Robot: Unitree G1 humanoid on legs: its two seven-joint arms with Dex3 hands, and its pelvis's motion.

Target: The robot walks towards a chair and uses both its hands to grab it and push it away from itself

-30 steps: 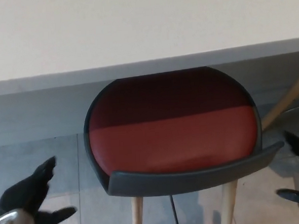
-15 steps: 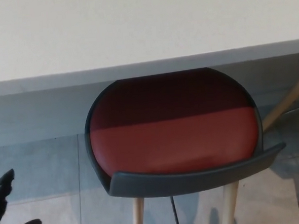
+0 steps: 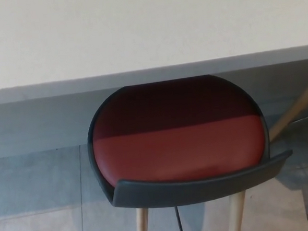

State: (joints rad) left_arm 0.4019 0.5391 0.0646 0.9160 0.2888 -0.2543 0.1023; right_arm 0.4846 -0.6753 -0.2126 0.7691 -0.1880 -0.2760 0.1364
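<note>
Your chair (image 3: pixel 178 145) sits dead centre in the head view, its red seat (image 3: pixel 177 150) ringed by a dark grey shell whose low backrest (image 3: pixel 200 184) curves across the near side. The far part of the seat is tucked under the pale worktop (image 3: pixel 138 32), and the worktop's front edge casts a shadow over that part of the red. Two light wooden legs (image 3: pixel 236 214) drop from the near side of the chair to the floor (image 3: pixel 39 206).

Neither hand shows, so you cannot place anything relative to them, nor tell whether their fingers are apart or together. Grey tiled floor lies open on the chair's left. On the right a slanted wooden leg (image 3: pixel 297 109) of other furniture stands near the shell.

Half a second ago your left hand was at the bottom left corner with fingers spread; it has dropped out of the picture. The whole picture has shifted slightly downward, so the camera moved, not the chair.
</note>
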